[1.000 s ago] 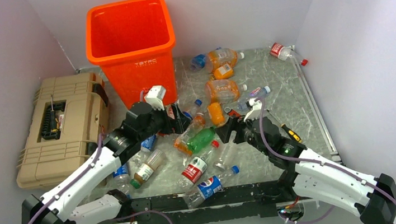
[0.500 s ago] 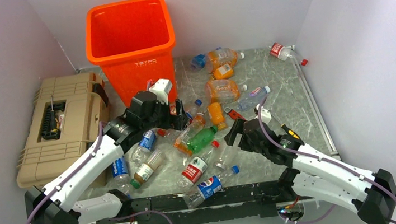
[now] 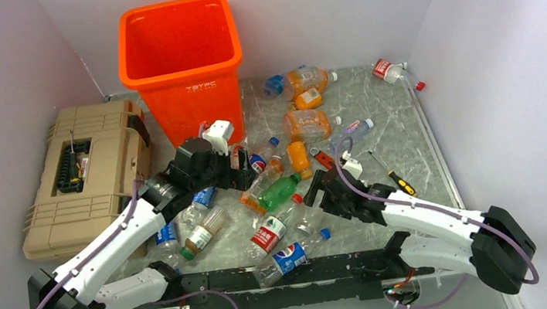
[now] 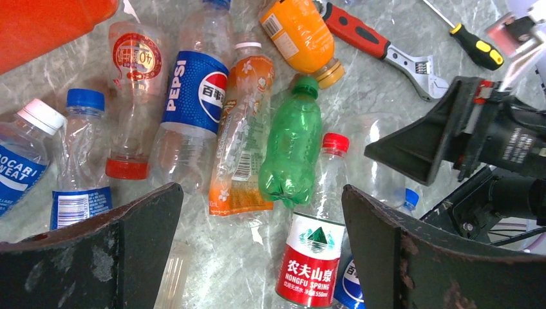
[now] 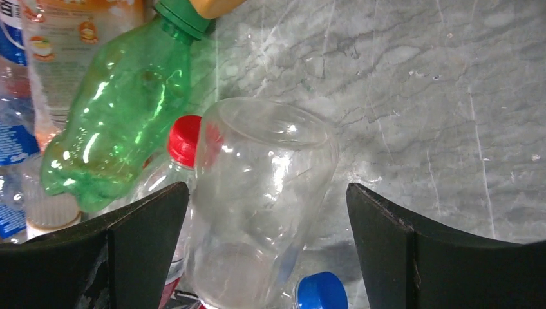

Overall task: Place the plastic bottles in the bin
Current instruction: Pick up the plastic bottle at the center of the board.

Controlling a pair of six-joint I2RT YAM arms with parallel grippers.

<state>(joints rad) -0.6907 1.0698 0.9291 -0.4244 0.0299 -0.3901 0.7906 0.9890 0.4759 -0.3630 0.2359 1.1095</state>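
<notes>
The orange bin [image 3: 180,56] stands at the back left. Plastic bottles lie scattered on the marble table [image 3: 375,119]. My left gripper [image 3: 246,175] is open and empty above the pile. In the left wrist view [image 4: 263,193] its jaws span a green bottle [image 4: 293,148], an orange-label bottle [image 4: 241,135] and a red-label bottle [image 4: 315,257]. My right gripper [image 3: 319,190] is open low over the pile. In the right wrist view [image 5: 267,190] a clear unlabelled bottle [image 5: 257,193] lies between its jaws, with the green bottle [image 5: 116,129] to the left.
A tan toolbox case [image 3: 78,177] sits left of the bin. A red-handled wrench [image 3: 323,158] and a yellow-handled screwdriver [image 3: 399,180] lie near my right gripper. More bottles [image 3: 301,81] lie at the back, one [image 3: 387,70] in the far right corner. White walls close in on both sides.
My right arm has lowered and its gripper has come down over the clear bottle. My left gripper rose toward the bin, then came back down over the pile. Both stayed open.
</notes>
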